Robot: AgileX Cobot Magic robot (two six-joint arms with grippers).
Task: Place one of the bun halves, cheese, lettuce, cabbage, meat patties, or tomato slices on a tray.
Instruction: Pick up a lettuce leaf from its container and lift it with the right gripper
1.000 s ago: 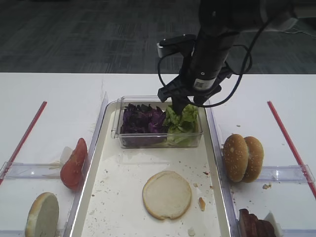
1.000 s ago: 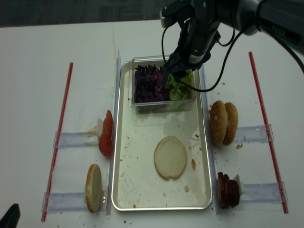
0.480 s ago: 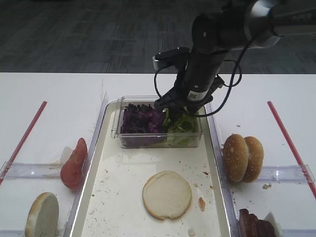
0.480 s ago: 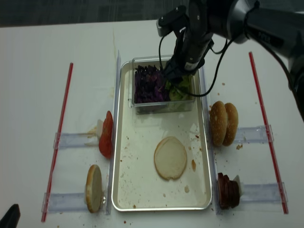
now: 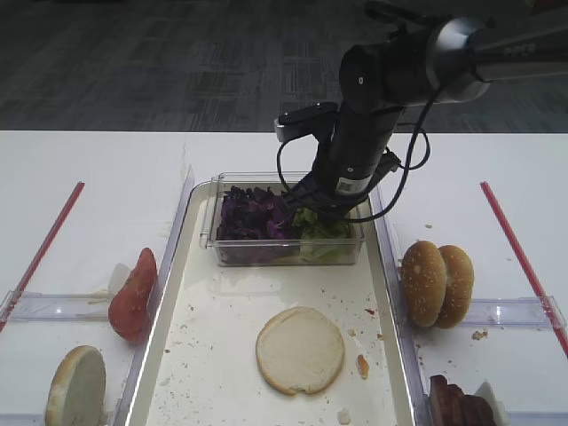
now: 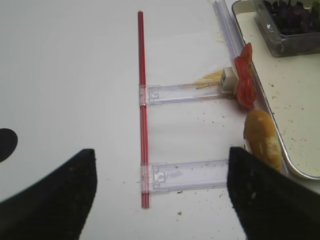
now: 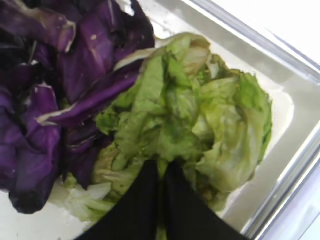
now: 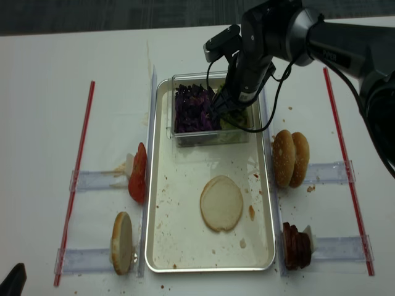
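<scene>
**Right gripper pinched into the lettuce, tub at far end of tray**

Currently the right gripper [image 7: 161, 187] is down inside the clear plastic tub [image 5: 286, 251], fingers drawn together with only a thin slit between them, tips buried in the lettuce [image 7: 195, 125]. The wrist view shows leaf pressed around the tips; whether any is truly caught between them cannot be told.

- Lettuce fills the right half of the tub, cabbage [image 5: 256, 216] the left half, touching along the middle.
- Tub sits on the tray [image 5: 202, 355] at its far edge, spanning nearly the full width.
- One flat pale bun half [image 5: 300, 349] lies on the tray near the middle, toward the near edge.
- Two sesame bun halves [image 5: 437, 282] stand on edge just off the tray's right rim; meat patties [image 5: 459, 404] sit near the table's near-right corner.
- Tomato slices [image 5: 133, 293] lean against the tray's left rim; another pale bun half [image 5: 75, 386] stands nearer the front-left.
- Left gripper [image 6: 160, 192] is spread wide, holding nothing, hovering over the table left of the tray.
</scene>
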